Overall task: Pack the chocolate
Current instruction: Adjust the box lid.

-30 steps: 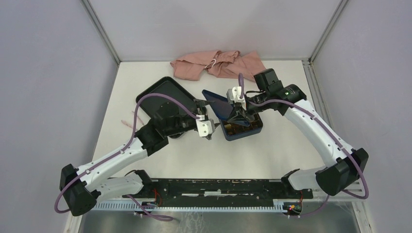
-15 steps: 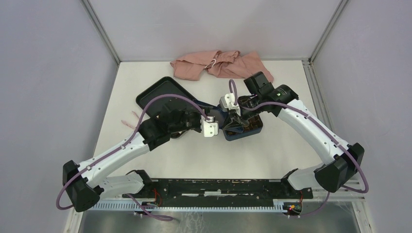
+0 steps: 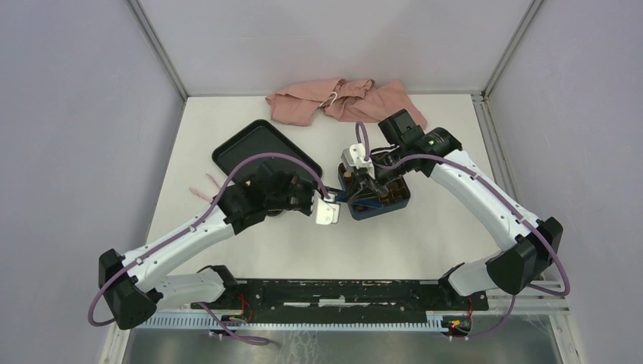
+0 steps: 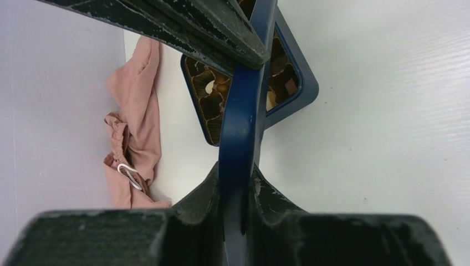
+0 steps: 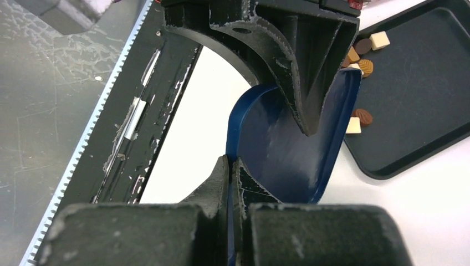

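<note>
The chocolate [image 5: 364, 66] (small brown, tan and cream bites, some square, some ribbed ovals) lies partly loose on the black tray [image 5: 432, 111] and partly in the grid of the blue box [image 4: 308, 91], while the left tool [image 4: 244, 111] and the right tool [image 5: 269, 145] each pinch the dark blue lid [image 5: 288, 155].

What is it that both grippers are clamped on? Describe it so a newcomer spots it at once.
Mid-table sits the dark blue box with a brown gridded insert. At its side toward the left arm, a thin lid is pinched by the left gripper and the right gripper. It is the same blue as the box, but it is a shallow empty shell held on edge, not lying flat.
</note>
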Controlling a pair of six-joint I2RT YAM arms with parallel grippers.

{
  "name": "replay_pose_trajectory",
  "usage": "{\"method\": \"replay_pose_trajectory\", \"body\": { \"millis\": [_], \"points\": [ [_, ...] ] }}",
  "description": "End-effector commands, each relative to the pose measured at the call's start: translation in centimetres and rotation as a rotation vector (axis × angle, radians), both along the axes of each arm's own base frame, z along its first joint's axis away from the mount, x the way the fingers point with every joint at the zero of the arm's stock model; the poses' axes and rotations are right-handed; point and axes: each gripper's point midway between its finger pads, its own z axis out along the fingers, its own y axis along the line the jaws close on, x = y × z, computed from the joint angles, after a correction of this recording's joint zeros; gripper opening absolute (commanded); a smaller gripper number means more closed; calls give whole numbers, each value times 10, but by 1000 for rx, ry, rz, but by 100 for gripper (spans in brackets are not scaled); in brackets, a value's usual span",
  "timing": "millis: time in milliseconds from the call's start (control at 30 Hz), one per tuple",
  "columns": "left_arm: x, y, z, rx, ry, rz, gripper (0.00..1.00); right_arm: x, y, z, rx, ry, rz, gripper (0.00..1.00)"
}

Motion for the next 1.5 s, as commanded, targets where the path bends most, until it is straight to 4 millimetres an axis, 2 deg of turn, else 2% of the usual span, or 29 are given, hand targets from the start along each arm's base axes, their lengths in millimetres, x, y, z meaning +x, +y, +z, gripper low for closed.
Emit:
{"method": "replay_pose_trajectory", "body": {
  "millis": [0, 67, 100, 200, 267, 400, 533, 600, 667, 833, 1000, 1100, 1300, 1467],
  "points": [
    [-3, -10, 46, -113, -65, -42, 2, -4, 12, 24, 84, -18, 50, 0],
    [-7, -8, 48, -134, -44, -32, 2, -1, 13, 26, 86, -21, 40, 0],
    [-9, -6, 50, -147, -26, -24, 2, 2, 14, 26, 85, -26, 33, 4],
    [-16, -1, 50, -186, 43, 18, 2, 14, 12, 33, 87, -60, -5, 45],
    [-20, 3, 47, -216, 106, 60, 2, 24, 9, 42, 102, -87, -38, 65],
    [-29, 9, 38, -308, 262, 160, 2, 45, -9, 68, 153, -152, -92, 80],
    [-22, 10, 35, -456, 463, 349, 2, 63, -30, 97, 226, -233, -142, 85],
    [-19, 9, 32, -515, 561, 426, 2, 72, -44, 104, 265, -268, -174, 87],
    [-18, 5, 30, -565, 645, 471, 2, 75, -54, 104, 304, -285, -189, 87],
    [-1, 7, 41, -767, 843, 592, 2, 75, -73, 76, 378, -241, -204, 89],
    [29, 22, 50, -942, 1066, 623, 2, 92, -95, 54, 405, -138, -324, 89],
    [42, 29, 58, -1036, 1183, 588, 2, 101, -102, 35, 394, -106, -383, 89],
    [49, 20, 72, -1059, 1278, 496, 2, 101, -98, 5, 416, 38, -421, 92],
    [54, 11, 79, -1037, 1302, 440, 2, 117, -97, 0, 411, 138, -529, 92]
  ]
}}
